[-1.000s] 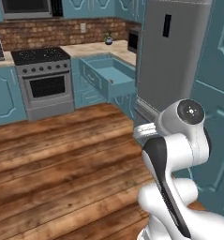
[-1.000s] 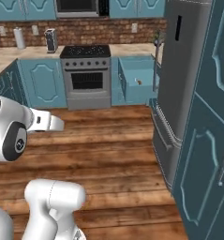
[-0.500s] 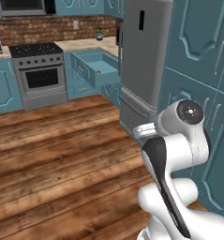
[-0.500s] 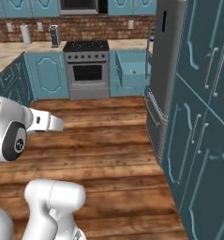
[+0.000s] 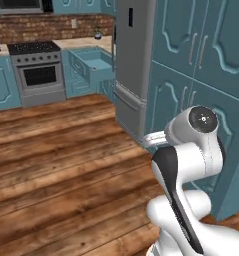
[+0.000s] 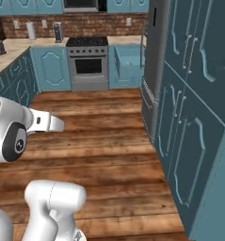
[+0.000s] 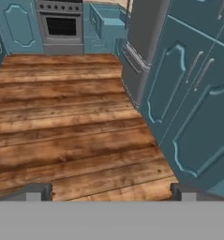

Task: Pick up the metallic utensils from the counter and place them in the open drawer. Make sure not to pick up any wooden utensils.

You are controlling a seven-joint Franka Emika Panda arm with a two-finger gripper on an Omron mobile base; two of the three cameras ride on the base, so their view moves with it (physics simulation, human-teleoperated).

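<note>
My base is swinging right — the open drawer (image 5: pixel 93 64) and the counter (image 5: pixel 86 43) beside the stove (image 5: pixel 33 70) now sit farther off than a second ago, the teal cabinet doors looming closer. My gripper (image 7: pixel 111 191) hangs spread and empty, so no utensil is fetched yet

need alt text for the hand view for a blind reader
Brown wooden plank floor stretches ahead to a silver oven with an open teal drawer beside it. Tall grey fridge and teal cabinet doors line the right side.
</note>
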